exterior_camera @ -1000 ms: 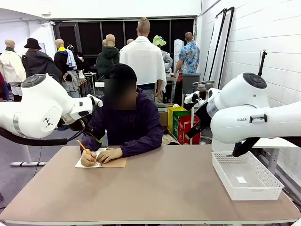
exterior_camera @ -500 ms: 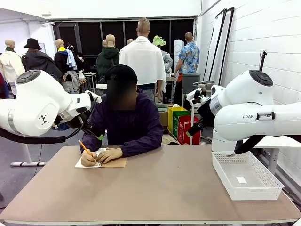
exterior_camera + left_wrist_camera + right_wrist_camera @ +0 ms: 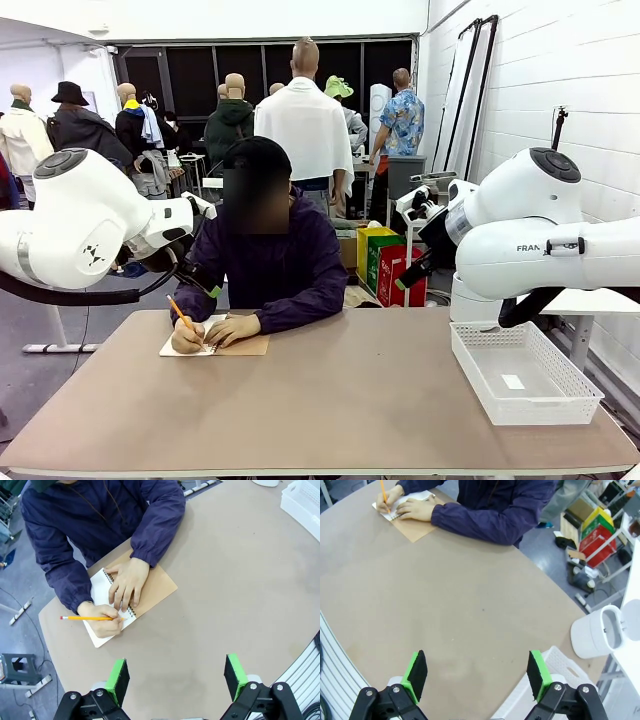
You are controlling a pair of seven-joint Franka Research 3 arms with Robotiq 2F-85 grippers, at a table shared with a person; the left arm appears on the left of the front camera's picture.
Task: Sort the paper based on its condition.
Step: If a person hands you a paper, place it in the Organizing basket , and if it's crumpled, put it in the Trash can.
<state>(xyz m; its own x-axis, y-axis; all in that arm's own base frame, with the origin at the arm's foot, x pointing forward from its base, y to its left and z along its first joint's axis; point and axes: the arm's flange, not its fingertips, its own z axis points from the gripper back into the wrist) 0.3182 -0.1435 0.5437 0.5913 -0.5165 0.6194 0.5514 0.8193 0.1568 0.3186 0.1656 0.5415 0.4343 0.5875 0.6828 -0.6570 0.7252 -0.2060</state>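
Left gripper [image 3: 176, 667]: jaws spread wide, nothing between the green pads, held high over the table [image 3: 235, 580]. Right gripper [image 3: 477, 662]: likewise wide open and holding nothing, high above the tabletop.

The paper [image 3: 100, 589]: a white page lying flat on an open notebook [image 3: 157, 587], just inside the table's far edge, toward its left end. The person's writing hand [image 3: 102, 619] holds a pencil [image 3: 82, 618] on it; the other hand [image 3: 127, 580] presses across the spiral.

Orientation: spiral edge faces the table's middle, free edge faces the left end. Long axis seems to run far-to-near along the spiral, though the hands cover too much to be sure.

Room: broad bare tabletop lies between the notebook and the basket [image 3: 545, 408], which sits at the right end near that edge.
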